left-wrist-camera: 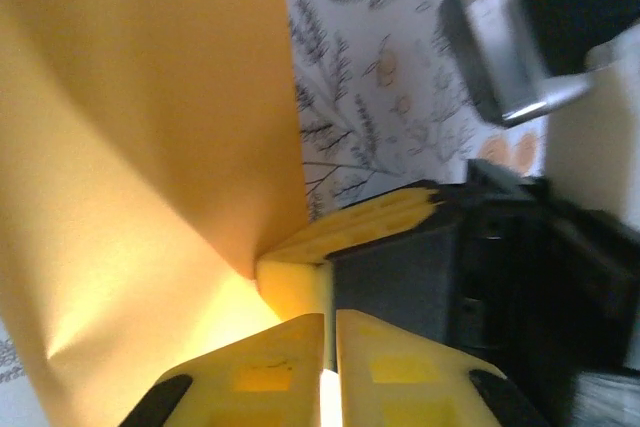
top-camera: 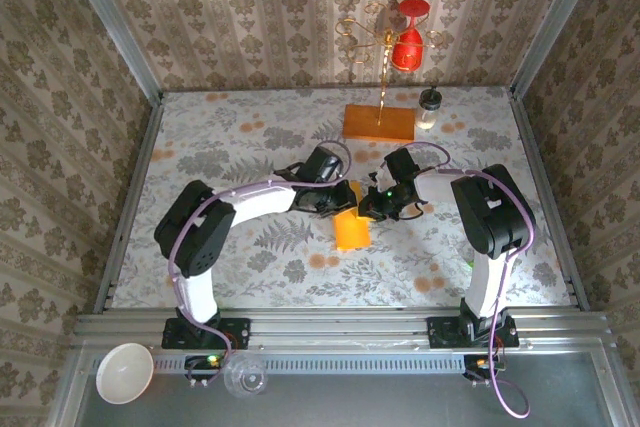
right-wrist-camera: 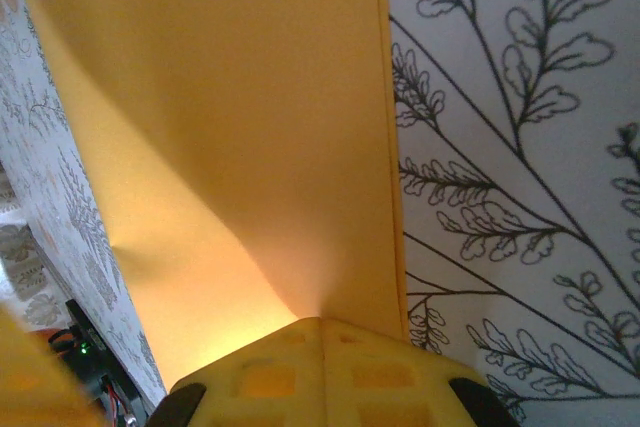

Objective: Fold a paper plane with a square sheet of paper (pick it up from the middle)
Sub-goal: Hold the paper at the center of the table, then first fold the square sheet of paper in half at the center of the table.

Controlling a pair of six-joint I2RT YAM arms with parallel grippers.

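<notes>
Left tool [top-camera: 343, 197] is closing, about to pinch the thin orange-yellow paper sheet [top-camera: 351, 230] at one edge. On its wrist camera I see the yellow fingers [left-wrist-camera: 260, 377] nearly together, with paper glowing in the slit. Right tool [top-camera: 372, 207] is just beside it, tip to tip, and is clamped on the same sheet. Its fingers [right-wrist-camera: 260, 377] meet, and the paper runs straight into them. The sheet spreads out ahead of both tools, buckled near the fingertips, above the floral-patterned counter [top-camera: 250, 277]. I cannot tell whether its free end touches down. A brown-orange wooden rectangular block [top-camera: 379, 123] lies beyond both tools, well apart.
</notes>
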